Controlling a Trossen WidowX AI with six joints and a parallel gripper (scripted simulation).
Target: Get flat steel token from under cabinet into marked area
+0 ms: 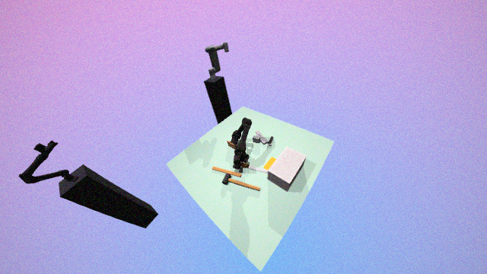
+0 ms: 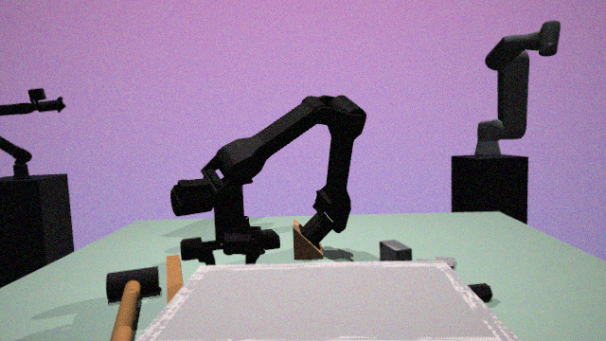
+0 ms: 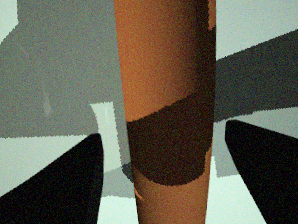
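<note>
A tool with an orange-brown handle [image 1: 246, 165] [image 3: 162, 60] and a thin pale shaft [image 1: 259, 170] lies low over the table, its shaft pointing to the cabinet [image 1: 288, 164] [image 2: 331, 303] and ending at the front edge. My gripper [image 1: 240, 167] [image 2: 231, 260] [image 3: 165, 136] is open around the handle. In the wrist view a gap shows between each finger and the handle. The orange-yellow marked area [image 1: 269, 164] lies before the cabinet, beside the shaft. I cannot see the token or the vent slots. Whether the shaft's tip is under the cabinet is hidden.
An orange-brown stick [image 1: 224, 170] [image 2: 174, 275] and a black-headed hammer [image 1: 227, 179] [image 2: 133, 284] lie near my gripper. A brown wedge [image 1: 231, 144] [image 2: 305, 246] stands by my arm's base. A grey block [image 1: 256, 139] [image 2: 395, 251] and a black-ended grey object [image 1: 270, 141] [image 2: 480, 292] lie on the other side.
</note>
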